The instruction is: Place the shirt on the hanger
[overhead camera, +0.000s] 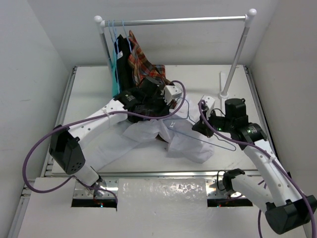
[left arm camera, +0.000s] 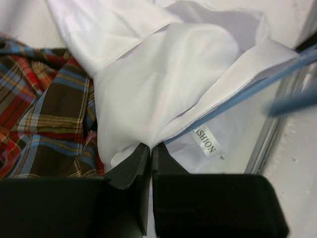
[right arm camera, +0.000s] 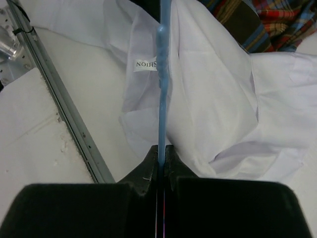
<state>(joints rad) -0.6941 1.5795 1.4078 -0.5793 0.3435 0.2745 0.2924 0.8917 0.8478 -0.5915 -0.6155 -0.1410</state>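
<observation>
Left jaws pinch the shirt [left arm camera: 163,84], right jaws clamp the hanger [right arm camera: 162,74], over white table [overhead camera: 208,79].

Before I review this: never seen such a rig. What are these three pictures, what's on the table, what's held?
Two robot arms sit at the near edge of a table, each ending in a two-finger gripper. The overhead picture looks down from behind them. The other two come from a camera on each wrist, so that arm's black fingers show at the bottom. A white shirt lies crumpled on the table. At the back, a rail holds dark garments and a plaid shirt. The left gripper is shut on the white shirt near its collar label. The right gripper is shut on a blue wire hanger, which crosses the shirt by that label.
</observation>
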